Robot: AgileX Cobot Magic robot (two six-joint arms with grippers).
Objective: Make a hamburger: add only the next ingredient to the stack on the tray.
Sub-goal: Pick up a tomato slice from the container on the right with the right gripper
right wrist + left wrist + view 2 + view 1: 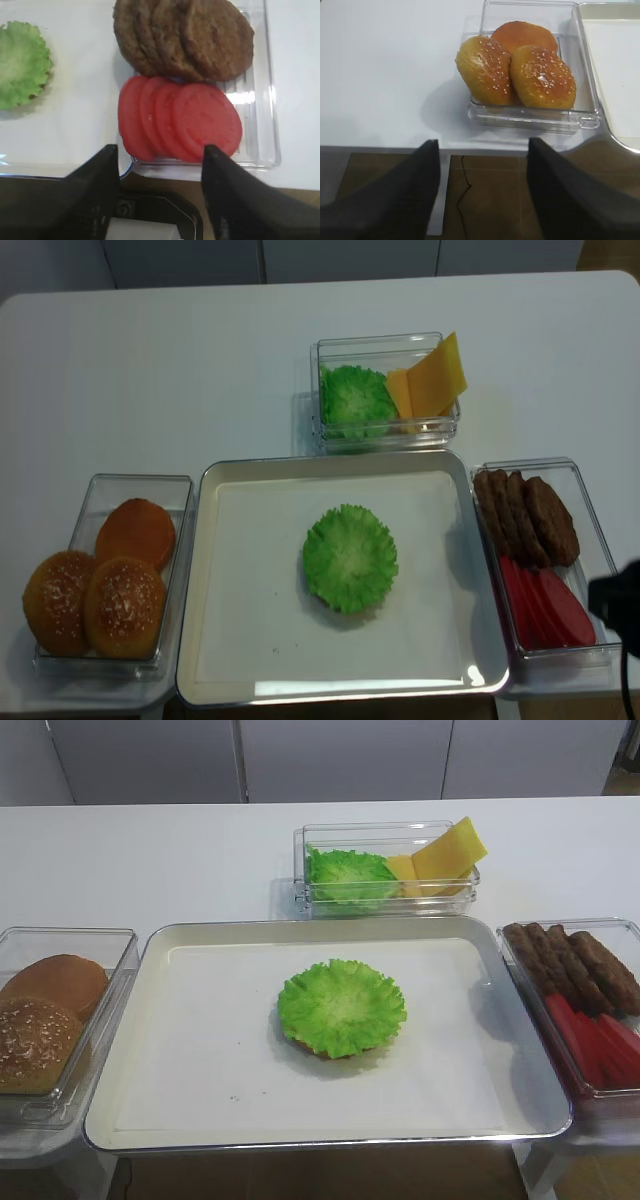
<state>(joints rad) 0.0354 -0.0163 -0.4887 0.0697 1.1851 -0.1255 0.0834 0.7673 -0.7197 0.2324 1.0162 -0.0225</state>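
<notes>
The hamburger stack point(342, 1007) is a frilly green lettuce leaf over a thin brown bun base, in the middle of the cream-white tray point(200, 1060). It also shows at the left edge of the right wrist view point(20, 62). Several red tomato slices point(200, 120) lie overlapped in a clear box right of the tray point(545, 605). My right gripper point(159, 150) hangs just in front of that box, near its front edge, open with nothing between its fingers. My left gripper point(482, 142) is open and empty, off the table's front edge over the floor.
Brown meat patties point(185, 37) share the tomato box, behind the slices. A clear box with domed buns point(520, 70) stands left of the tray. Behind the tray, another box point(385, 870) holds lettuce leaves and yellow cheese slices. White tabletop surrounds them.
</notes>
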